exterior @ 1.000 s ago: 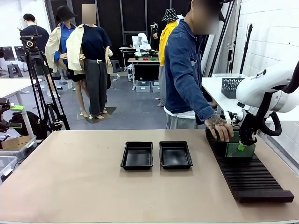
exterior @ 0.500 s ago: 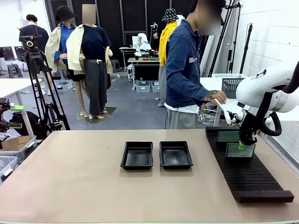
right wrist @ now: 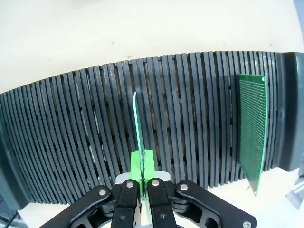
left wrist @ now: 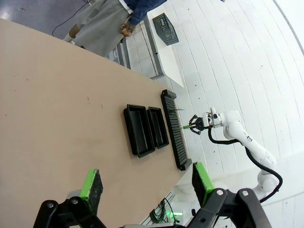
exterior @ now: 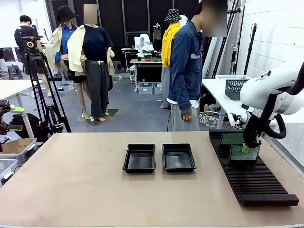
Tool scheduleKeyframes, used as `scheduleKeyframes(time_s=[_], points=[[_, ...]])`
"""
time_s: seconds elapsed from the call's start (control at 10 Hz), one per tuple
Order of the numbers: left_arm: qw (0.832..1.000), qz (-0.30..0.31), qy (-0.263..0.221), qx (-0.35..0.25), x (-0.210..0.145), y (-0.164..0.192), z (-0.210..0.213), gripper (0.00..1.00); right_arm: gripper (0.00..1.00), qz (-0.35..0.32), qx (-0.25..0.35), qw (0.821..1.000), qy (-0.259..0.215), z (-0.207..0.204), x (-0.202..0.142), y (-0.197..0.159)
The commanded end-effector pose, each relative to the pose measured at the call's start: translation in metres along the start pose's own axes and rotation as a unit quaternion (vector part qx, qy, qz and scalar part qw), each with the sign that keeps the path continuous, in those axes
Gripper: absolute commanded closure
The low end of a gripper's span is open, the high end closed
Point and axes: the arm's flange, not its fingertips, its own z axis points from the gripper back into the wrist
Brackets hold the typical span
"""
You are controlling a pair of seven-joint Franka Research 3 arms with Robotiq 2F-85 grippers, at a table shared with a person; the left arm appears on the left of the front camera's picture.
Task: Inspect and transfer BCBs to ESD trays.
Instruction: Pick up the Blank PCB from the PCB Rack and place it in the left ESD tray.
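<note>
Pads of the right claw (right wrist: 141, 164) are pinching the upper edge of the held BCB (right wrist: 137, 128), so this claw is closing tight on the board. The board is standing on edge in a slot of the slotted rack (right wrist: 71, 133), which is lying along the right side of the worktop (exterior: 71, 190). The second BCB (right wrist: 251, 137) is also standing upright in the rack, some slots away towards the rack's far end, apart from the claw. The left ESD tray (exterior: 139, 160) and the right ESD tray (exterior: 178, 159) are sitting just beside each other at the middle of the worktop, well apart from the rack. The left claw (left wrist: 146, 183) is hanging high above the worktop with its jaws spread wide, gripping nothing. The person (exterior: 185, 71) is standing at the far edge, one hand (exterior: 186, 114) hanging at the side.
</note>
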Motion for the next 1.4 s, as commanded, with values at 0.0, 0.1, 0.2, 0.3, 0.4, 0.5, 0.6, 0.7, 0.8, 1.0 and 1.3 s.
scheduleKeyframes(time_s=[0.0,0.1,0.2,0.3,0.4,0.5,0.6,0.7,0.8,1.0,1.3], points=[[1.0,0.003,-0.001,-0.006,0.0,-0.002,0.002,0.0,1.0,-0.002,0.0,1.0,0.0,0.0,0.0,0.0],[1.0,0.003,-0.001,-0.006,0.0,-0.002,0.002,0.0,1.0,-0.002,0.0,1.0,0.0,0.0,0.0,0.0],[1.0,0.003,-0.001,-0.006,0.0,-0.002,0.002,0.0,1.0,-0.002,0.0,1.0,0.0,0.0,0.0,0.0],[1.0,0.003,-0.001,-0.006,0.0,-0.002,0.002,0.0,1.0,-0.002,0.0,1.0,0.0,0.0,0.0,0.0],[1.0,0.003,-0.001,-0.006,0.0,-0.002,0.002,0.0,1.0,-0.002,0.0,1.0,0.0,0.0,0.0,0.0],[1.0,0.003,-0.001,-0.006,0.0,-0.002,0.002,0.0,1.0,0.0,0.0,1.0,0.0,0.0,0.0,0.0],[1.0,0.003,-0.001,-0.006,0.0,-0.002,0.002,0.0,1.0,0.004,-0.002,1.0,0.003,0.005,0.002,0.001],[1.0,0.003,-0.001,-0.006,0.0,-0.002,0.002,0.0,1.0,0.007,-0.007,1.0,0.005,0.011,0.004,0.002],[1.0,0.003,-0.001,-0.006,0.0,-0.002,0.002,0.0,1.0,0.011,-0.011,1.0,0.008,0.018,0.009,0.003],[1.0,0.003,-0.001,-0.006,0.0,-0.002,0.002,0.0,1.0,0.021,-0.021,0.999,0.015,0.038,0.019,0.01],[1.0,0.003,-0.001,-0.006,0.0,-0.002,0.002,0.0,1.0,0.02,-0.039,0.998,0.041,0.079,0.041,0.029]])
